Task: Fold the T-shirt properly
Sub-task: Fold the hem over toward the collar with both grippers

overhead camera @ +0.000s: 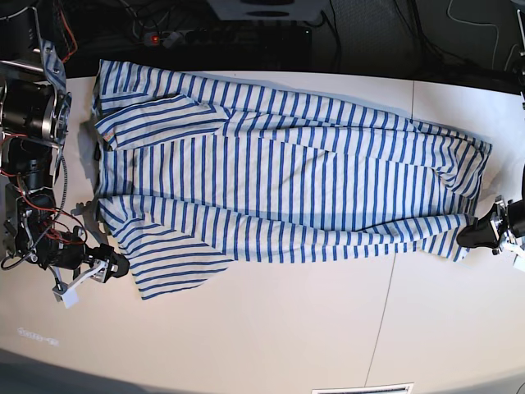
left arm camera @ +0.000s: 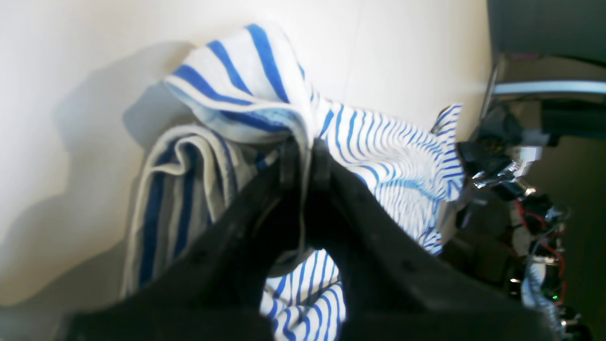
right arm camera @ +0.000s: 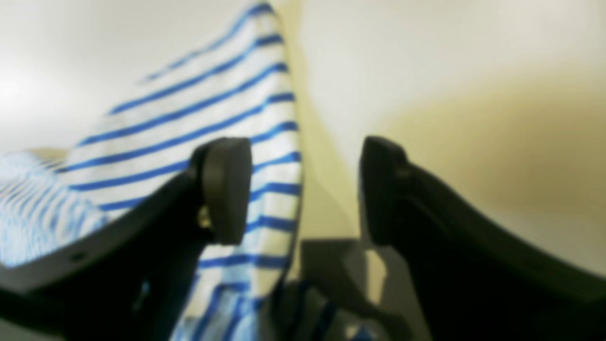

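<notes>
Claws first, operator, reading the base view from left to right: your right gripper (overhead camera: 117, 263) stood with its jaws spread wide and nothing between them, just beside the lower sleeve at the collar end of the T-shirt (overhead camera: 279, 176). Its own wrist view showed the same, two dark pads parted over bare table (right arm camera: 450, 71) with a striped edge of the shirt (right arm camera: 199, 142) lying behind one pad and touched by neither, as far as the blurred picture allowed.

Across the middle, the shirt lay spread lengthwise on the pale table (overhead camera: 271, 336), collar end toward the left, hem toward the right. You saw white cloth with thin blue stripes, the lower sleeve fanned out at the left, the upper one folded in over the body, a diagonal crease near the upper sleeve and long soft ripples running down the body.

At the far right, your left gripper (overhead camera: 486, 234) was clamped tight on the lower hem corner, the cloth bunched and pinched between its jaws in the wrist view (left arm camera: 303, 156).

Judged from those folds, the fabric was light, limp and thin, likely to sag and slide wherever it went unsupported. Corners, hems and sleeve seams looked the surest places to pinch, where doubled cloth gave the pads something to bite.
</notes>
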You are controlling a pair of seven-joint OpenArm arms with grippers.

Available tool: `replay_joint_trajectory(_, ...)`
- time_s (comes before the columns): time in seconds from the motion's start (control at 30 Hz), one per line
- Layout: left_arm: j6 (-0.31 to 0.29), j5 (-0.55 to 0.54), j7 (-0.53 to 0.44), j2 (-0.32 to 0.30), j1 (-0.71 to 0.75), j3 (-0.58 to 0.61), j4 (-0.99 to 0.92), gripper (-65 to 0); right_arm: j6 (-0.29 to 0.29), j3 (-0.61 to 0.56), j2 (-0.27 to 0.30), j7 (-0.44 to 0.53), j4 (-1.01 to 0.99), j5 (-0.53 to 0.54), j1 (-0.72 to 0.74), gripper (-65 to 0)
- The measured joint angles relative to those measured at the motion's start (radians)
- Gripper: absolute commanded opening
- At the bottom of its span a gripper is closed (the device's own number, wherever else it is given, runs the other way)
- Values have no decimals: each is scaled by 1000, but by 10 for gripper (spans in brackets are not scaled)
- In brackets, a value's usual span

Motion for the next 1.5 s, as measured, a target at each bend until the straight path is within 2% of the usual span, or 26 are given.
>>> replay_joint_trajectory(0.03, 0, 0, 0, 0, 0, 0, 0, -650, -1, 3, -3, 36, -30, 11, 4, -281)
replay_joint_trajectory(0.23, 0, -5, 1, 0, 0, 0, 0, -650, -2, 7, -46, 73, -89, -18, 23, -281)
replay_joint_trajectory(0.5, 0, -5, 1, 0, 0, 0, 0, -650, -2, 8, -138, 80, -88, -63, 34, -281)
replay_joint_trajectory(0.67, 0, -5, 1, 0, 0, 0, 0, -650, -2, 8, -161, 82, -87, -63, 34, -294)
replay_joint_trajectory(0.73, 0, -5, 1, 0, 0, 0, 0, -650, -2, 8, -165, 76, -87, -65, 34, -400)
replay_joint_trajectory(0.8, 0, -5, 0, 0, 0, 0, 0, -650, -2, 8, -165, 72, -89, -73, 32, -584)
replay_joint_trajectory(0.83, 0, -5, 0, 0, 0, 0, 0, -650, -2, 8, -165, 73, -89, -83, 31, -650)
replay_joint_trajectory(1.03, 0, -6, -28, 0, 0, 0, 0, -650, 1, 7, -169, 79, -27, -148, 19, -650)
replay_joint_trajectory(1.13, -1, -31, 14, -1, 0, 0, 3, -650, 2, 6, -170, -13, 53, -161, 6, -650)
replay_joint_trajectory(1.27, -1, -48, 112, -11, 0, 0, 24, -650, 2, 4, -159, -98, 217, -28, -40, -650)
replay_joint_trajectory(1.43, 0, -50, 116, -57, 0, 0, 37, -650, 2, 3, -115, -195, 409, 148, -145, -650)
replay_joint_trajectory(1.5, -1, -50, 115, -75, 0, 0, 39, -650, 2, 3, -95, -203, 449, 169, -200, -650)
